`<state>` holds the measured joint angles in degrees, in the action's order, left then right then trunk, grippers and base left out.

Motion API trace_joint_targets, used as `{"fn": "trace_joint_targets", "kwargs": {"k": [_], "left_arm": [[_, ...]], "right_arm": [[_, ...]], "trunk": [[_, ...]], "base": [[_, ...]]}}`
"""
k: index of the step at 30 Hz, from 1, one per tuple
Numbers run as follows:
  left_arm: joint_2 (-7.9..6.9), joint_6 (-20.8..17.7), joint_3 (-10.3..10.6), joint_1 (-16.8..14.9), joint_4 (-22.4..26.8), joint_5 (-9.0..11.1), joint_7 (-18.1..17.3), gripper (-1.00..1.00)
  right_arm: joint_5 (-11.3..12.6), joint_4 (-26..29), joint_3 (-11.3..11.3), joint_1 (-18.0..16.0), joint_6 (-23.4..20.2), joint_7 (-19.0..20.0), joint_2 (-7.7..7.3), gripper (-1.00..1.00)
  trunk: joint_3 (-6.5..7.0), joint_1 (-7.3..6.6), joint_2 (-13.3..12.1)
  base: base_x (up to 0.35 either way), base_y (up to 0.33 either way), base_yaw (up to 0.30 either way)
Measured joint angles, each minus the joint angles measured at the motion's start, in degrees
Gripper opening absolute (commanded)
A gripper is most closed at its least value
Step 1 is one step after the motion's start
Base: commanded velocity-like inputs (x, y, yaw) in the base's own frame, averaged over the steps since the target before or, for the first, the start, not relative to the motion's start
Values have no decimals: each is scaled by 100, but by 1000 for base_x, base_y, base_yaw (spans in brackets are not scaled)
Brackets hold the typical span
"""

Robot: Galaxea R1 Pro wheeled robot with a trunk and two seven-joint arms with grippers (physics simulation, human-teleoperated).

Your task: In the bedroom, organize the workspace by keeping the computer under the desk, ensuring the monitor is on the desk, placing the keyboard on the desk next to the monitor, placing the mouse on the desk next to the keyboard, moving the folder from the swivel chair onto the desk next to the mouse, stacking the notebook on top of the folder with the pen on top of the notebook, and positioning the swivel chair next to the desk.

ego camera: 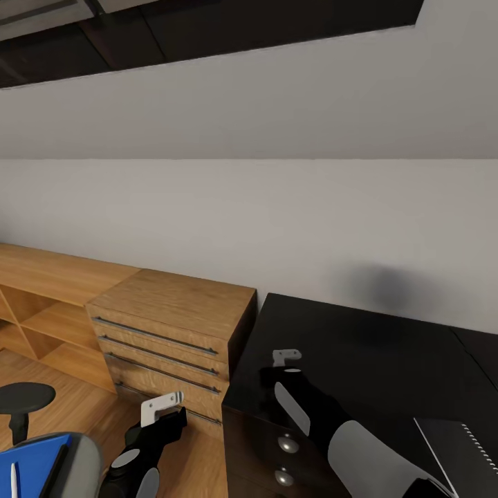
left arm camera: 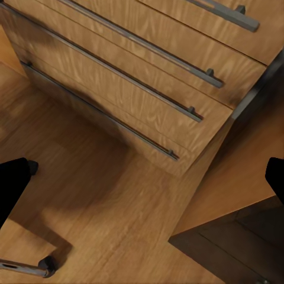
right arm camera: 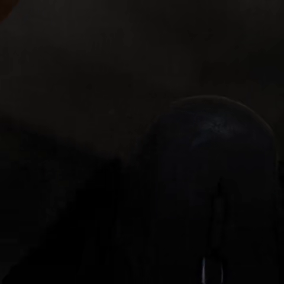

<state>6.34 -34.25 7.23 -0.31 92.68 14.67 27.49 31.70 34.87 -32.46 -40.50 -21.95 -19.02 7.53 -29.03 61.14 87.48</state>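
The black desk [ego camera: 360, 346] fills the right of the head view. My right gripper [ego camera: 286, 360] hovers low over its left part. In the dark right wrist view a black mouse [right arm camera: 216, 195] lies very close on the desk, and the fingers cannot be made out. A grey spiral notebook [ego camera: 456, 446] rests on the desk's near right. At the lower left the swivel chair [ego camera: 81, 453] carries a blue folder [ego camera: 34, 462] with a white pen [ego camera: 14, 478] on it. My left gripper [ego camera: 162, 408] hangs open over the floor between chair and desk, its fingers [left arm camera: 12, 186] spread wide.
A wooden chest of drawers [ego camera: 173, 332] stands against the desk's left side, with low wooden shelving [ego camera: 48, 304] further left. The chair's black armrest [ego camera: 24, 398] and a castor leg [left arm camera: 26, 269] are close to my left arm. The wood floor [left arm camera: 112, 195] lies below.
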Motion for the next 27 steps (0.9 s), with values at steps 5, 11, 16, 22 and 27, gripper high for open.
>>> {"fn": "trace_joint_targets", "kwargs": {"k": [5,11,16,22,27], "left_arm": [[0,0,0,0,2,-2,0,100],[0,0,1,-1,0,-3,0,100],[0,0,0,-1,-1,-3,0,100],[0,0,-7,-1,3,-2,0,100],[-1,0,-8,-1,0,-2,0,100]], "right_arm": [[-1,-3,-1,0,4,-3,-1,-100],[16,-5,-8,-1,21,-47,-7,-100],[111,-8,8,4,9,-13,-10,-100],[97,32,7,4,15,-35,-10,-100],[92,622,-14,6,-30,-429,-46,-100]], "trunk": [[0,0,0],[0,1,-1],[88,-108,-200],[196,-240,-441],[286,-350,-641]], "base": [[0,0,0],[0,0,0],[0,0,0],[0,0,0],[-8,0,0]]}}
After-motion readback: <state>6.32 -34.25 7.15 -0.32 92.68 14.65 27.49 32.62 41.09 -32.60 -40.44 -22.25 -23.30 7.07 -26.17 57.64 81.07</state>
